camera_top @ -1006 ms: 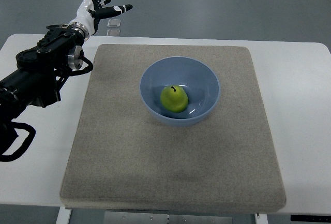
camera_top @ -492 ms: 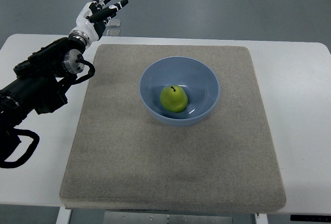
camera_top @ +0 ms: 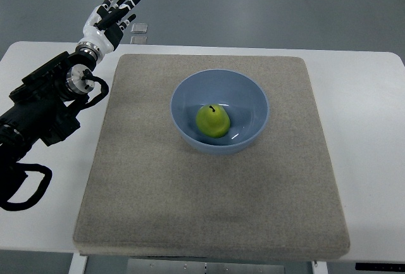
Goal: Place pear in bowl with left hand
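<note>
Item: my left hand (camera_top: pixel 109 19), fingers spread, empty. Well to its right: smooth round blue bowl (camera_top: pixel 252 95) (on coarse grey mat (camera_top: pixel 209 204)) containing glossy green pear (camera_top: pixel 212 121).

A green pear (camera_top: pixel 212 121) with a short dark stem sits upright inside a pale blue bowl (camera_top: pixel 253 90) — resting on the bowl's floor, slightly left of centre.

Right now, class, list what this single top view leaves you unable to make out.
- Underside of the pear: hidden by its own body and the bowl.
- Right arm: outside the top view.
- Left arm behind the open left hand: cut off by the left edge.
- Small floor plates: too small to identify.
</note>
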Motion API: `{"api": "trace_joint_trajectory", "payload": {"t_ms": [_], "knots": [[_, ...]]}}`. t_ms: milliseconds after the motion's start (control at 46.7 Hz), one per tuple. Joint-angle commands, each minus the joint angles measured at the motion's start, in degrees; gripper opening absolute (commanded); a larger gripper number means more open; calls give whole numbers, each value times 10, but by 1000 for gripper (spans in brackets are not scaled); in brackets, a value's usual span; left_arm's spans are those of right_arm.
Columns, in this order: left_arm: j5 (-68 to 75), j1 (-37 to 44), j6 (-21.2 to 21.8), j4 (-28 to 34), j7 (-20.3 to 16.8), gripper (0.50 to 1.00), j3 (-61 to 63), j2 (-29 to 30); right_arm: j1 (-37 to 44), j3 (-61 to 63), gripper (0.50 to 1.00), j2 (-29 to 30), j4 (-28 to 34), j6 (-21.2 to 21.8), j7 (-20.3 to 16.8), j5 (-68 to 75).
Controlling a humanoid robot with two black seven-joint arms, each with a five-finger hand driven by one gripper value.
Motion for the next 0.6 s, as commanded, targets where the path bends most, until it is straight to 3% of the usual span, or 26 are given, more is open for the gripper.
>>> {"api": "trace_joint_trajectory", "payload": {"t_ms": [0, 578], "knots": [[1, 1, -8, 2, 0, 977, 1, 0, 0, 0, 924, 0, 0, 0, 0, 0], [2, -3, -6, 4, 0, 992, 2, 7, 0, 0, 924, 0, -1, 0, 0, 0]]}}
